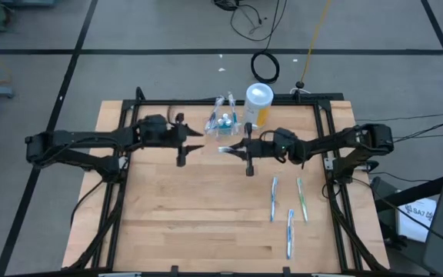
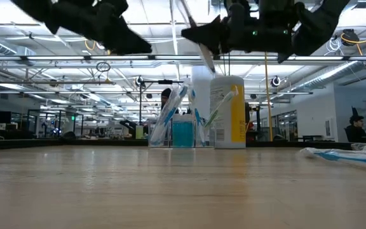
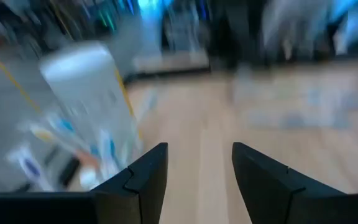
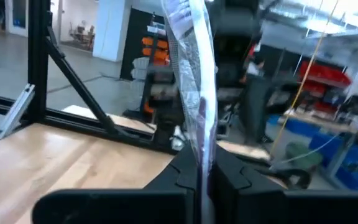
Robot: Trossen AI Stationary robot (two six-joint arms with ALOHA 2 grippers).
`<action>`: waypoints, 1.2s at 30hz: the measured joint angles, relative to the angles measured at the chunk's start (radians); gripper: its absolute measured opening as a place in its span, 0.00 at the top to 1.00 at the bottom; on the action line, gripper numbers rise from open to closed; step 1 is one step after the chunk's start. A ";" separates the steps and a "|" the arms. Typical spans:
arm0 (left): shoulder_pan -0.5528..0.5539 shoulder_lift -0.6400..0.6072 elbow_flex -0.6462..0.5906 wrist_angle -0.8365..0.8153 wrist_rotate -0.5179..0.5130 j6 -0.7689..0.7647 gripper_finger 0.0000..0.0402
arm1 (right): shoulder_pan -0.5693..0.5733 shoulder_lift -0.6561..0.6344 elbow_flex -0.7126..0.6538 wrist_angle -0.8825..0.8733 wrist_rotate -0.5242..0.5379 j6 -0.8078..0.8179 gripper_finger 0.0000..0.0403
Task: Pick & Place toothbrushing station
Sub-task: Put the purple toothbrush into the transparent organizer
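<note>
Table [image 1: 175, 215]: pale wooden top in a black metal frame.

Small clear plastic cup [image 1: 225, 123]: upright at 12 o'clock from table centre, near the far edge; holds thin wrapped toothbrushes [image 1: 220, 106] leaning outward and small teal toothpaste tubes [image 1: 226, 120]. Seen from table height as a clear cup [image 2: 184, 130] with teal contents.

Tall yellow canister with white lid [image 1: 258, 104]: upright, just beside the cup at its 3 o'clock.

Loose toothbrushes, three, lying flat at 3 to 4 o'clock from table centre: pale blue one [image 1: 274, 198], green-and-white one [image 1: 302, 199], blue one [image 1: 290, 233] nearest the front edge.

Right end effector [image 1: 241, 149]: raised above the table at 6 o'clock from the cup, fingers closed on one thin wrapped toothbrush [image 4: 191, 81], which stands up from between the fingers [image 4: 229, 177].

Left end effector [image 1: 194, 138]: raised at 8 o'clock from the cup, well clear of it; fingers [image 3: 145, 180] parted with a plain gap, holding nothing.
</note>
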 joint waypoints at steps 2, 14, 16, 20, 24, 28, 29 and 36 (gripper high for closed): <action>0.001 0.001 -0.077 0.200 0.021 -0.051 0.54 | -0.002 0.028 0.000 0.026 0.000 0.036 0.98; -0.068 0.078 -0.128 0.439 0.117 -0.100 0.54 | 0.000 0.127 0.064 0.062 0.006 0.119 0.98; -0.072 0.080 -0.124 0.464 0.114 -0.091 0.54 | 0.001 0.152 0.085 0.065 0.004 0.122 0.98; -0.072 0.084 -0.126 0.469 0.112 -0.096 0.54 | 0.006 0.202 0.129 0.061 0.003 0.143 0.98; -0.072 0.083 -0.126 0.461 0.105 -0.084 0.54 | 0.009 0.257 0.174 0.060 0.002 0.144 0.98; -0.081 0.083 -0.126 0.459 0.105 -0.073 0.54 | 0.009 0.267 0.208 0.037 0.003 0.143 0.98; -0.085 0.083 -0.126 0.458 0.105 -0.073 0.54 | 0.009 0.265 0.212 0.026 0.004 0.144 0.98; -0.092 0.083 -0.126 0.471 0.105 -0.049 0.55 | 0.009 0.267 0.213 0.017 0.004 0.144 0.98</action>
